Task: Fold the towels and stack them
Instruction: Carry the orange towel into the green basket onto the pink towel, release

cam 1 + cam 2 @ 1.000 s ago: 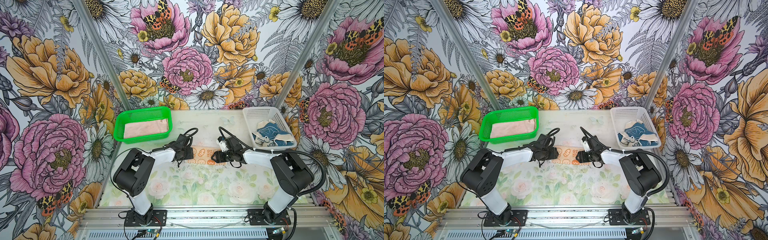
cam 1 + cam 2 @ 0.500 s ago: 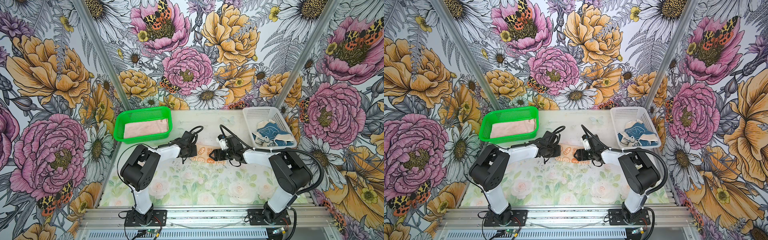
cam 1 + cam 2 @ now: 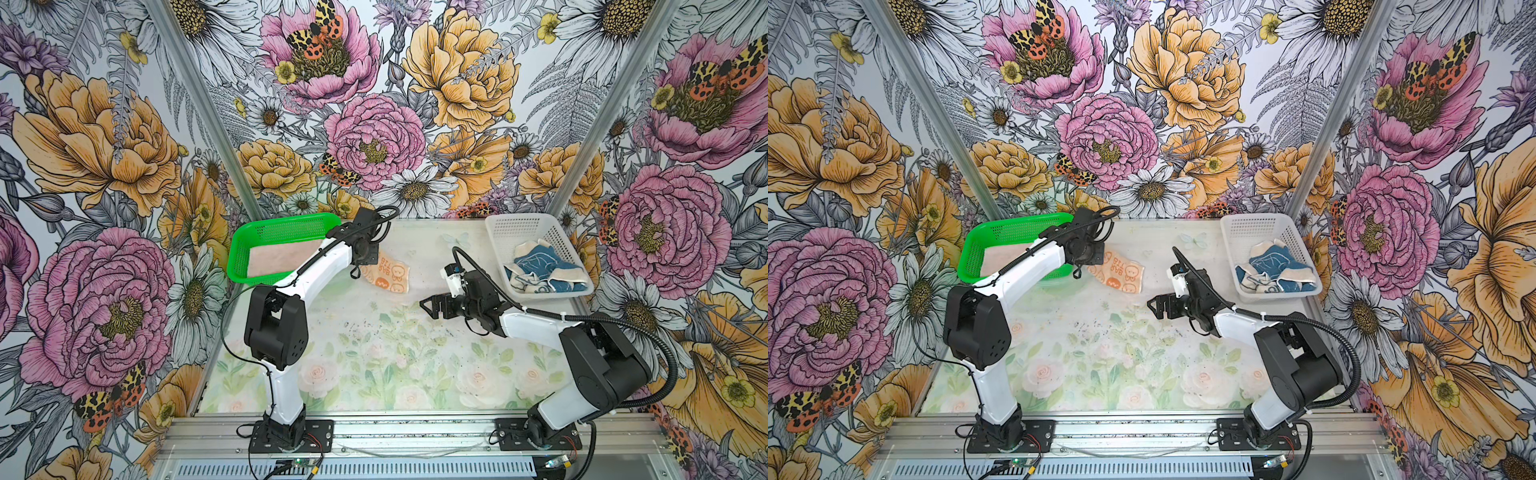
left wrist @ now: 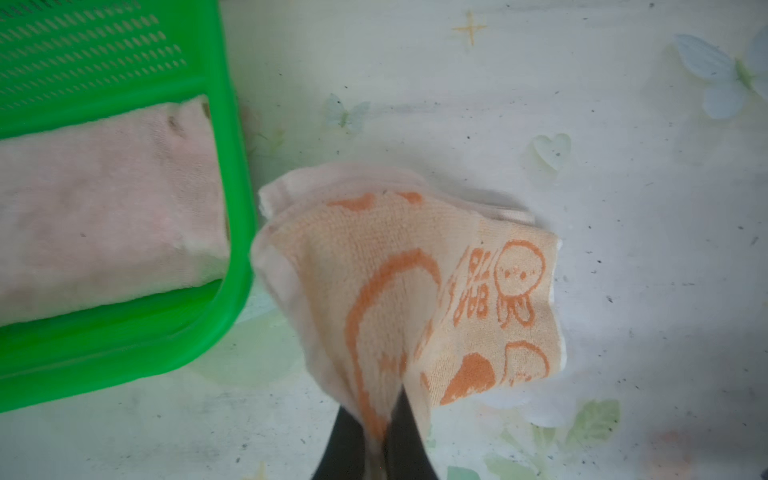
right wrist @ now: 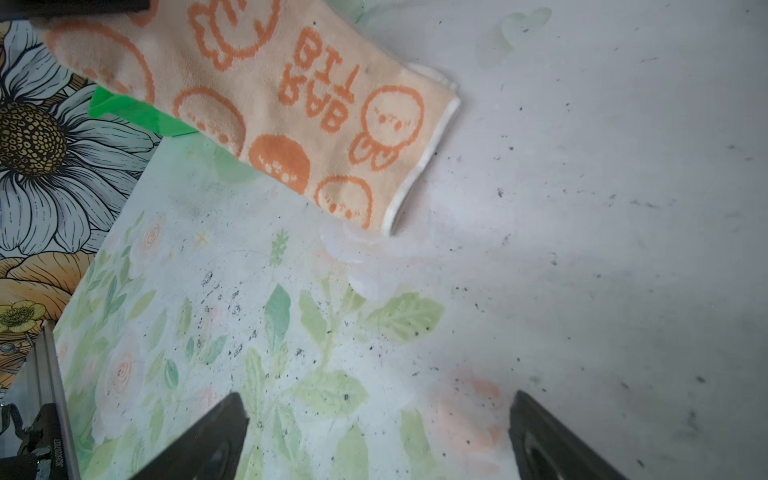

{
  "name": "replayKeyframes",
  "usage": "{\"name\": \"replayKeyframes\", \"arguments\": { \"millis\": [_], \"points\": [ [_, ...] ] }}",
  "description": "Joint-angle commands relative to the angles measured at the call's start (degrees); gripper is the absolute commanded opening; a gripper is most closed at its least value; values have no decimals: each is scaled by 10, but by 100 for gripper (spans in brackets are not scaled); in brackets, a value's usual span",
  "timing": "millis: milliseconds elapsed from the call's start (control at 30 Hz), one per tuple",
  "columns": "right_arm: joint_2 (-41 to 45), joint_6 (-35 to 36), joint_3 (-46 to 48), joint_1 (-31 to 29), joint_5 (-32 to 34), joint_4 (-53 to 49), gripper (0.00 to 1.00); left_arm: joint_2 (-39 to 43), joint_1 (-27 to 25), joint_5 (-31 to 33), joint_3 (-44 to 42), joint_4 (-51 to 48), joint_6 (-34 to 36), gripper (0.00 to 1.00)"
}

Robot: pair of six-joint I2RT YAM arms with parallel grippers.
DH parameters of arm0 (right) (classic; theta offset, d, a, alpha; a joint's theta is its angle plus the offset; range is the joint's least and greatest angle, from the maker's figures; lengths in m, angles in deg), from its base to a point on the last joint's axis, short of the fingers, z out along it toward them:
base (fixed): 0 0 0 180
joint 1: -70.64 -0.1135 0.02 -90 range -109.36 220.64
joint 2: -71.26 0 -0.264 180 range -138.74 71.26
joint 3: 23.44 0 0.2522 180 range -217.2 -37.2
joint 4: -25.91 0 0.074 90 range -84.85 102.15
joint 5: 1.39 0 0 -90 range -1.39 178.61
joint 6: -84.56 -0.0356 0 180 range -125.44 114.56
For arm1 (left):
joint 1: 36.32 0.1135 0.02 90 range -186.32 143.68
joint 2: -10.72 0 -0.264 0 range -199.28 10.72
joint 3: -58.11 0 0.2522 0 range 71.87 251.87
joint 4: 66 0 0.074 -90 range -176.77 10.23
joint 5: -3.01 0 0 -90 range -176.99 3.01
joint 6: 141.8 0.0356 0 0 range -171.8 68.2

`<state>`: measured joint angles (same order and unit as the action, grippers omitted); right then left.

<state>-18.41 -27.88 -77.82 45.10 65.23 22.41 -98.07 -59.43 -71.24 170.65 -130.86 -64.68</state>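
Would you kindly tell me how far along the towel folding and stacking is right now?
Done: the pink towel lies folded in the green basket. In hand: the left claw is shut on the folded orange towel, beside that basket, not yet stacked on the pink one; the right claw is open and holds nothing. Left: the blue towel lies crumpled in the white basket.

Glossy white shells and chunky matt-black joint housings on left arm (image 3: 322,268) and right arm (image 3: 536,328) alike. Ribbed black cable hose (image 3: 594,320) off the right one, slimmer black cable (image 3: 316,257) along the left, flat black base plates (image 3: 322,432) on the near rail. Black wedge-shaped fingers (image 5: 208,440) on the right gripper (image 5: 378,397).
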Motion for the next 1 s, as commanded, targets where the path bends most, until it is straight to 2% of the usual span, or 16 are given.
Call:
{"name": "replayKeyframes", "arguments": {
  "millis": [0,367,600,967],
  "points": [
    [33,1,18,0,-22,61,100,-17,29,57,57,-67,59,0],
    [68,31,32,-22,-14,82,100,-41,111,97,161,-95,124,0],
    [55,31,22,-21,-19,73,100,-52,164,71,185,-93,124,0],
    [47,45,12,-21,-16,55,99,-137,237,32,243,-76,126,0]
  ]
}}
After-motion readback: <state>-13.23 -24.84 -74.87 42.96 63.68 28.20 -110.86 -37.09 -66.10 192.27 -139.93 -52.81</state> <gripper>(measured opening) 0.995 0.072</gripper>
